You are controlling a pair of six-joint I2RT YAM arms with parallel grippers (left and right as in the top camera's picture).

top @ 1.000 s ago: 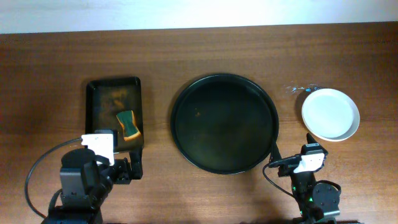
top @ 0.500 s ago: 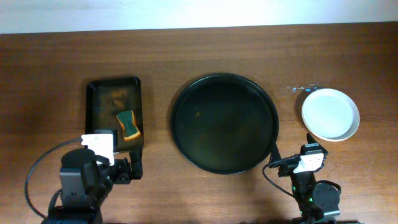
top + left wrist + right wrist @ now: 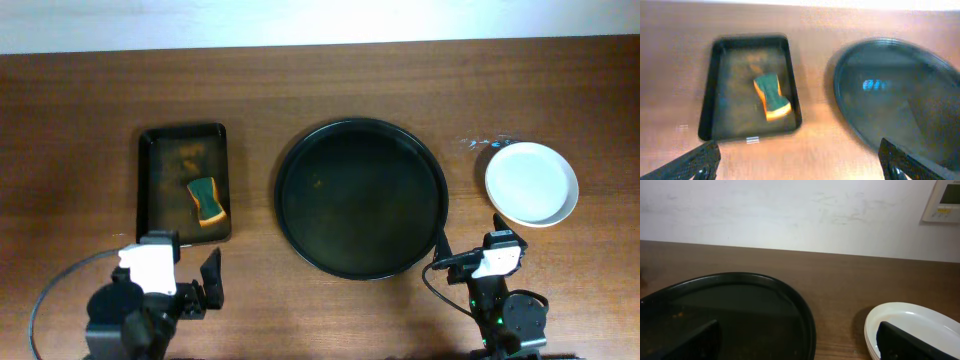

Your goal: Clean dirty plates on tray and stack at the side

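The round black tray (image 3: 284, 190) lies in the middle of the table with no plate on it; only faint specks show on its surface. It also shows in the left wrist view (image 3: 900, 95) and the right wrist view (image 3: 730, 300). The plates (image 3: 532, 183) sit stacked to the right of the tray, plain white, with layered rims in the right wrist view (image 3: 920, 322). My left gripper (image 3: 185, 283) is open and empty near the front edge, its fingers wide apart (image 3: 800, 167). My right gripper (image 3: 469, 236) is open and empty, low between the tray and the plates (image 3: 797, 347).
A smaller rectangular dark tray (image 3: 150, 190) stands left of the round tray and holds a green and orange sponge (image 3: 205, 200), also seen in the left wrist view (image 3: 771, 96). A small wet glint (image 3: 480, 142) lies behind the plates.
My left arm has drawn back toward the front edge, away from the rectangular tray. The right arm, plates, tray and sponge have not moved.
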